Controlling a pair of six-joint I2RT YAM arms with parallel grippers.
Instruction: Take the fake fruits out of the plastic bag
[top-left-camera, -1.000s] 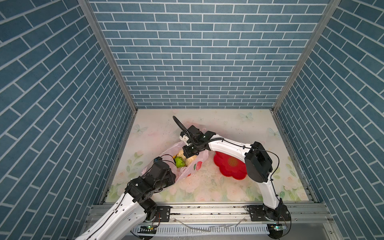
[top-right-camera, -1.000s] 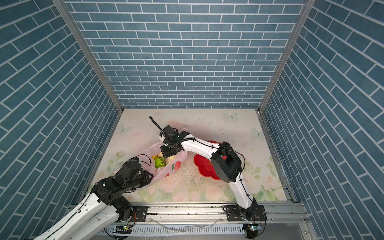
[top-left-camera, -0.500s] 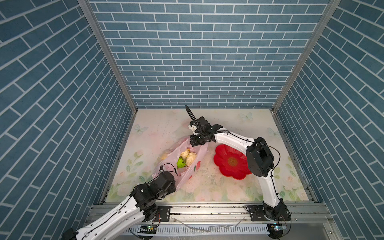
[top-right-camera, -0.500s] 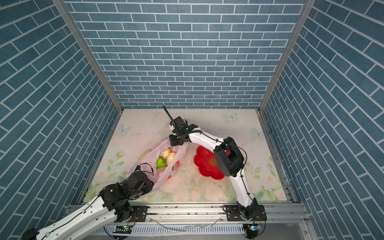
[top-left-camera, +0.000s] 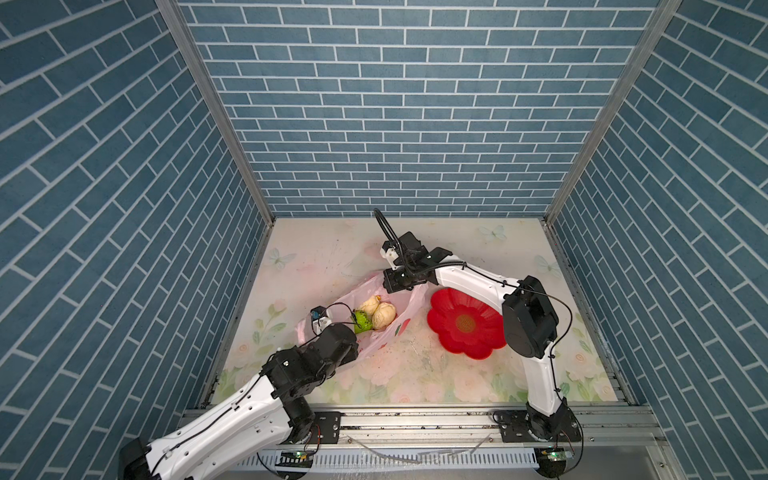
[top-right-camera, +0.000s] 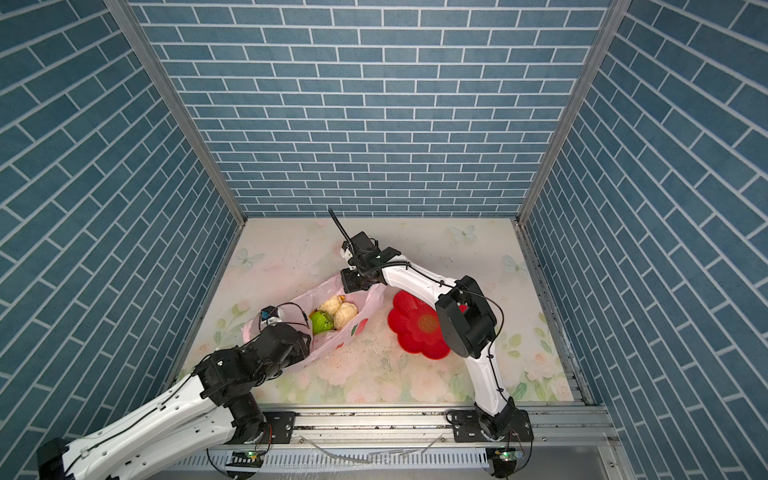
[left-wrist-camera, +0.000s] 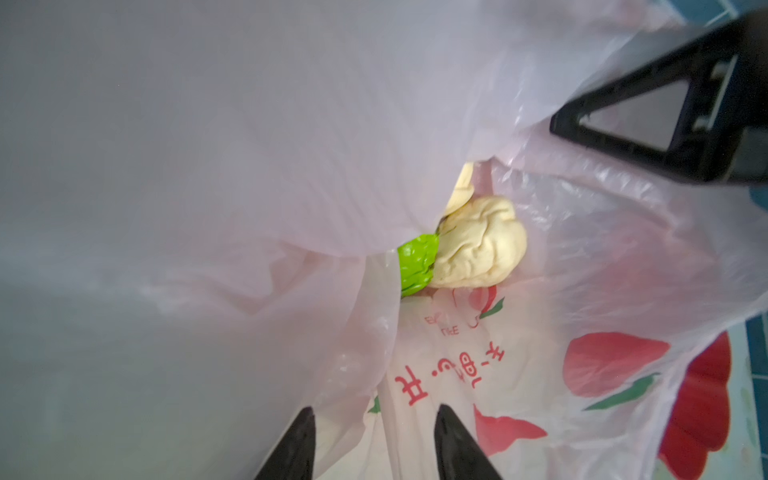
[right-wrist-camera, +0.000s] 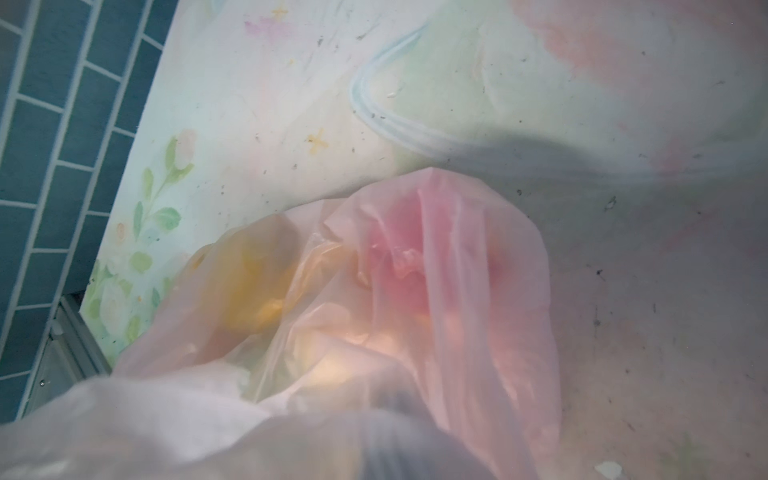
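- The plastic bag is found lying slantwise on the worktop, between the left edge and the centre, with its mouth spread open upward in both top views.
- Three fake fruits are exposed inside it. A green bumpy ball lies toward the near end. Two cream balls are pressed against each other and against the green one.
- In the left wrist view, one of the cream balls is seen nearly whole. The green bumpy ball is mostly hidden by a fold of film.
- In the right wrist view, a yellow mass and a reddish mass are noted through the film. Both are blurred, so it cannot be told which fruits they are.
- The right gripper is closed on the bag's far rim, and the film is drawn up to it. Loose film is draped before its camera.
- The left gripper is at the bag's near end with its jaws part-way apart. Printed film is seen across the gap, and contact with it cannot be told. In the top views its fingers are covered by its own wrist.
- A red flower-shaped plate is set just beside the bag, right of the worktop's centre. Its right rim is covered by the right arm in both top views.
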